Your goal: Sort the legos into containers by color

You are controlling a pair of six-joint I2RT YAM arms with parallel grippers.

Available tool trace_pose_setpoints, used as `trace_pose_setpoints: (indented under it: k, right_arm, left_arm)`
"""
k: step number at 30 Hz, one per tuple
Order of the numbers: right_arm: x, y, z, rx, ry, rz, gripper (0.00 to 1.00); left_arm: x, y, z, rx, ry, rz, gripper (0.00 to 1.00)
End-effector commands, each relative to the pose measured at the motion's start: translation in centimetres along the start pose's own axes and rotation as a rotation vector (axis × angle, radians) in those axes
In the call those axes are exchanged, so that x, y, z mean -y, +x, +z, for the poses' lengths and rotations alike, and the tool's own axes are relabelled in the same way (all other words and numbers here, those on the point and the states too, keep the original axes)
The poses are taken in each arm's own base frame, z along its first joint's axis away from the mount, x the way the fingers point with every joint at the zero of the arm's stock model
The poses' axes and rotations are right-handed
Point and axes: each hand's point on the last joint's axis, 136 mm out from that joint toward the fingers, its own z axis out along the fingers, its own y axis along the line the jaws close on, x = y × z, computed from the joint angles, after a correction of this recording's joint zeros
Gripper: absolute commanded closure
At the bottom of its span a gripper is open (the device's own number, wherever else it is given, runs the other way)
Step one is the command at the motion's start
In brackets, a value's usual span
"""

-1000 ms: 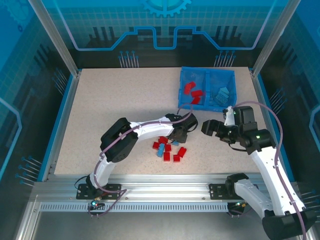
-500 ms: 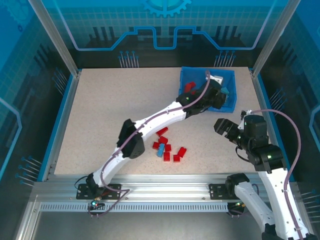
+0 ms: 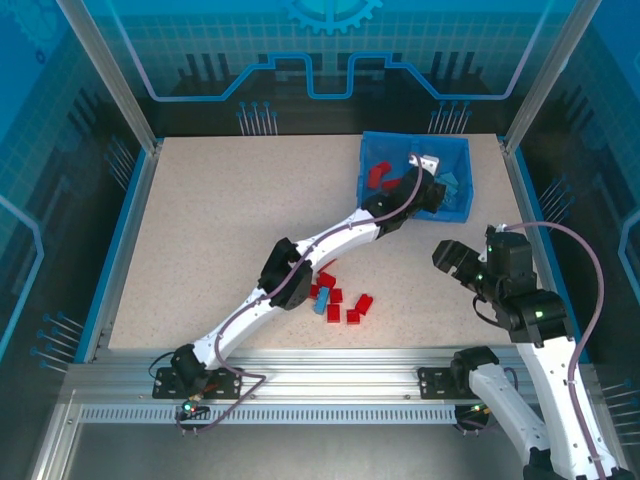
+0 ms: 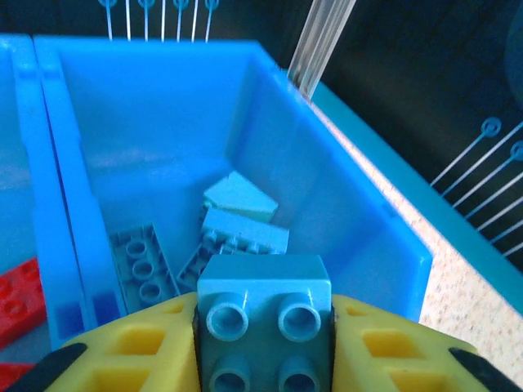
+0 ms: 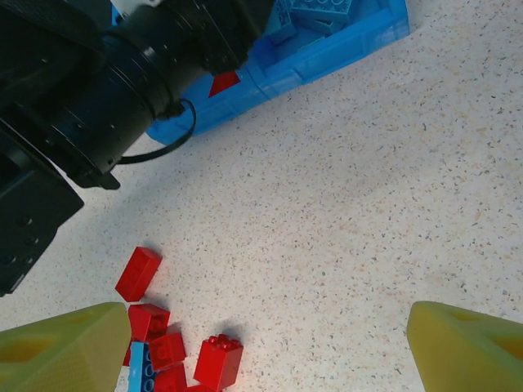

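**Top view:** The left arm [image 3: 300, 262] stretched from the near edge across the tabletop [image 3: 220, 220] to the blue bin [image 3: 362, 170] at the far right. The left pincer [image 3: 428, 172] hung over the right compartment [image 3: 460, 206], though its load was hard to make out from this height. Red bricks [image 3: 383, 178] lay in the left compartment [image 3: 372, 205], and pale blue bricks [image 3: 450, 186] lay in the right one. A loose cluster of red legos [image 3: 340, 302] sat on the tabletop near the centre, with one blue lego [image 3: 321, 300] among them. The right pincer [image 3: 447, 262] hovered to the right of that cluster, near the bin's near-right corner.

**Left wrist:** The left pincer [image 4: 264, 353] was clenched on a light blue brick [image 4: 265, 314], studs toward the camera, held between its yellow fingers [image 4: 135, 343]. The brick was above the right compartment [image 4: 163, 122], where several pale blue bricks [image 4: 243, 220] rested on the floor. A dividing wall [image 4: 49, 204] separated them from a red brick [image 4: 16, 298] on the left.

**Right wrist:** The right pincer [image 5: 265, 359] was spread wide, with nothing between its fingers [image 5: 69, 343]. Bare tabletop [image 5: 343, 220] lay below it. The red legos [image 5: 163, 335] and the blue lego [image 5: 139, 369] sat at lower left, and the bin [image 5: 343, 45] lay at the top.
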Motion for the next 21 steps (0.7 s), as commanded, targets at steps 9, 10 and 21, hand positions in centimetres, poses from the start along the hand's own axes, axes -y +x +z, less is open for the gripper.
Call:
trace_pose_setpoints:
  k: [9, 10, 21]
  right_arm:
    - [0.3, 0.2, -0.4, 0.002, 0.003, 0.008, 0.11]
    - [0.3, 0.1, -0.5, 0.003, 0.001, 0.008, 0.11]
    - [-2.2, 1.7, 1.5, -0.11, -0.128, -0.084, 0.1]
  left_arm:
    - [0.0, -6.9, -2.0, 0.175, -0.032, -0.002, 0.45]
    - [0.1, -7.5, -2.4, 0.181, -0.033, -0.002, 0.45]
    - [1.7, -14.2, -15.6, 0.238, 0.078, -0.009, 0.38]
